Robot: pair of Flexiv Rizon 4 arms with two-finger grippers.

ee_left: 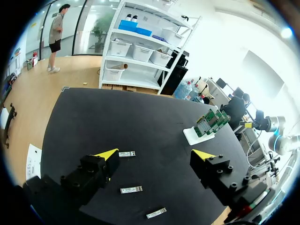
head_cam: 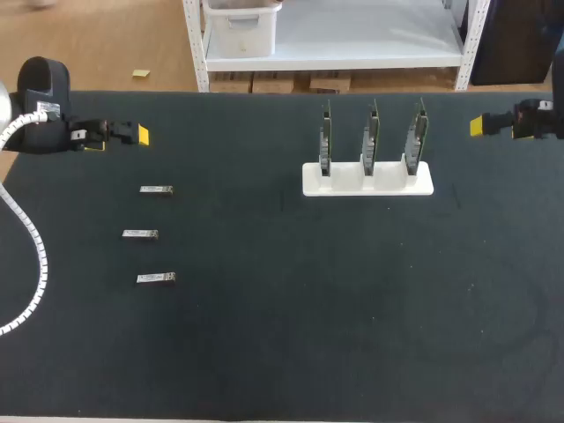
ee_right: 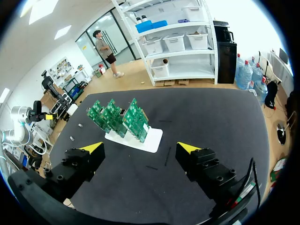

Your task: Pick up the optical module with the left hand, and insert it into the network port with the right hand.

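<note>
Three optical modules lay flat on the left part of the counter, well apart in a loose column. One [head_cam: 156, 189] was toward the far edge, one [head_cam: 140, 233] in the middle, and one [head_cam: 156, 278] nearer the front. None had been picked up, and I could not tell which was meant.

Each looked like a small, stiff metal-cased bar, probably light, with smooth sides that might slip. I judged the safest hold to be across the two long narrow sides, toward one end. That would leave the plug end free for the other arm to take and for pushing into a port. It would likely want a firm, square squeeze and no twisting.

The left arm [head_cam: 40, 106] hung over the far left corner, just beyond the farthest module. Its jaws were spread wide and held nothing. The right arm [head_cam: 533, 119] hung at the far right edge, jaws likewise wide apart and empty.

Right of centre, toward the far edge, stood a white holder [head_cam: 367, 185]. It carried three green network cards [head_cam: 372, 132] upright in its slots, side by side and apart. Their ports were too small for me to make out.
</note>
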